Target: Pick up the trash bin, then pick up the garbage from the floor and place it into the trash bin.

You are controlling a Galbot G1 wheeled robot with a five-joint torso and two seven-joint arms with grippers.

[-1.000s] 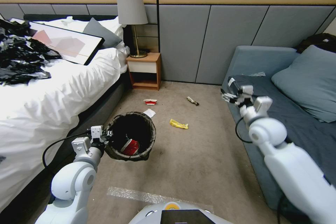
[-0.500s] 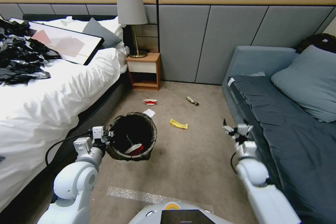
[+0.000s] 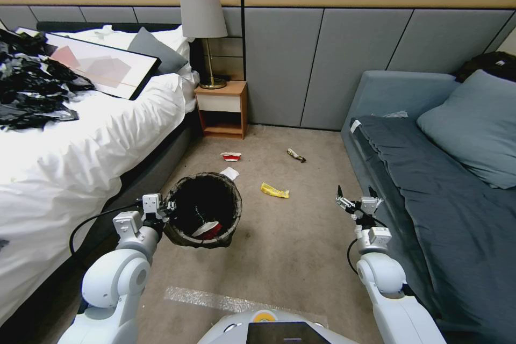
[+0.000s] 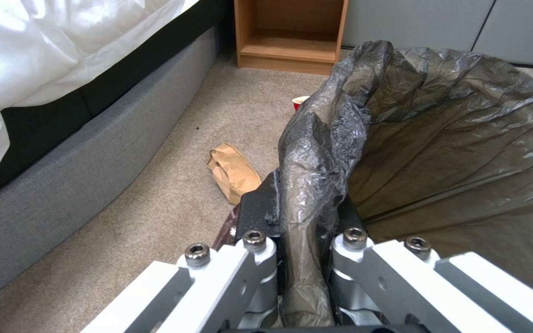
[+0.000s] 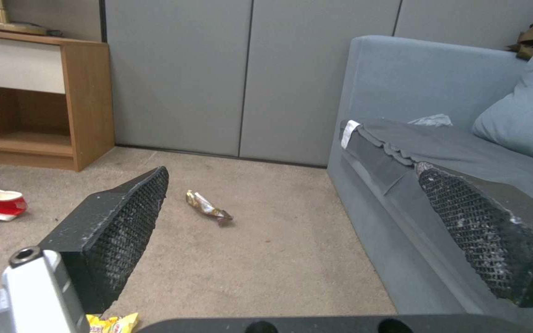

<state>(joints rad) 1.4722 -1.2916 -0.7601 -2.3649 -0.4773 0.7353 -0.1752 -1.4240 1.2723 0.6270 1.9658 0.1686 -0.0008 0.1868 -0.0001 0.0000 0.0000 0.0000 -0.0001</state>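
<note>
The round dark trash bin lined with a dark brown-black bag (image 3: 202, 209) hangs off the carpet, its rim clamped in the left pincer (image 3: 159, 208) beside the white bed (image 3: 80, 134). The right pincer (image 3: 356, 197) hovers with fingers spread apart, just beside the grey-blue sofa (image 3: 446, 172). Between the two pincers, farther ahead, lie a yellow wrapper (image 3: 274, 190), a dark snack wrapper (image 3: 295, 155), a red-and-white wrapper (image 3: 230, 156) and a white tissue (image 3: 229, 173).

No text, label or number can be read.
</note>
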